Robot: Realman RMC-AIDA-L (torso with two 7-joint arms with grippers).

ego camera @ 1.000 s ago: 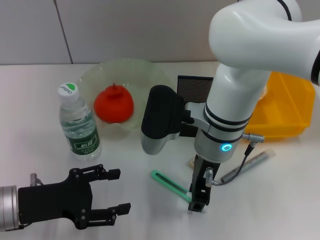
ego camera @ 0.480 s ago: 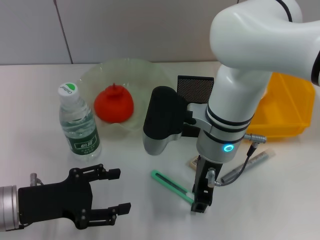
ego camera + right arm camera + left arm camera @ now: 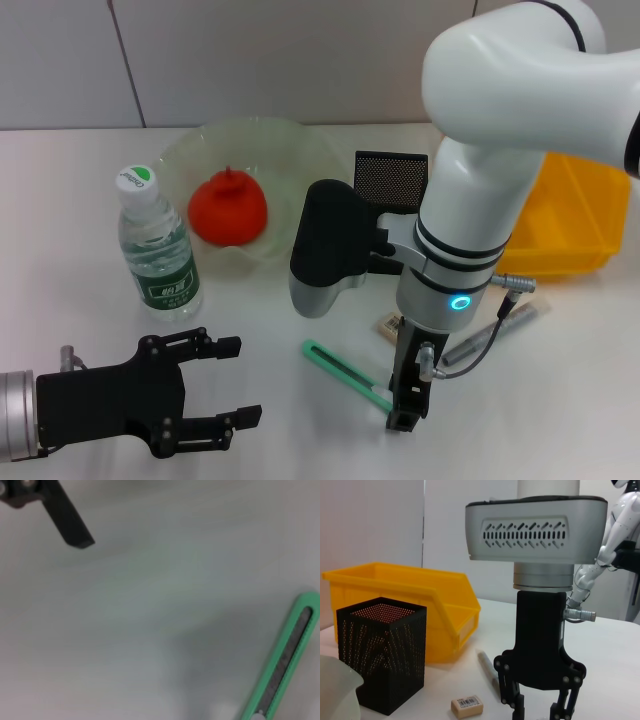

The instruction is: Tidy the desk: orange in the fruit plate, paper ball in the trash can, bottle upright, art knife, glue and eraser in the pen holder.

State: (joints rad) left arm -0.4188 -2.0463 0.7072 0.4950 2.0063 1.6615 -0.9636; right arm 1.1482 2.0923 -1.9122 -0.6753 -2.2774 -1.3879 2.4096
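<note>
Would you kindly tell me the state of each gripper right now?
Left gripper: open, holding nothing, low over the white table.
Right gripper: down at the green art knife; open or shut cannot be told.

Probably a robotics lab or test room: a plain white table (image 3: 80,190) against bare pale wall panels (image 3: 300,60), a yellow parts bin (image 3: 410,605), and what looks like another white humanoid robot (image 3: 615,535) standing behind.

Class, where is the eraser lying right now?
In the head view, the eraser lies on the table right of centre, in front of the black pen holder, beside the right claw.
</note>
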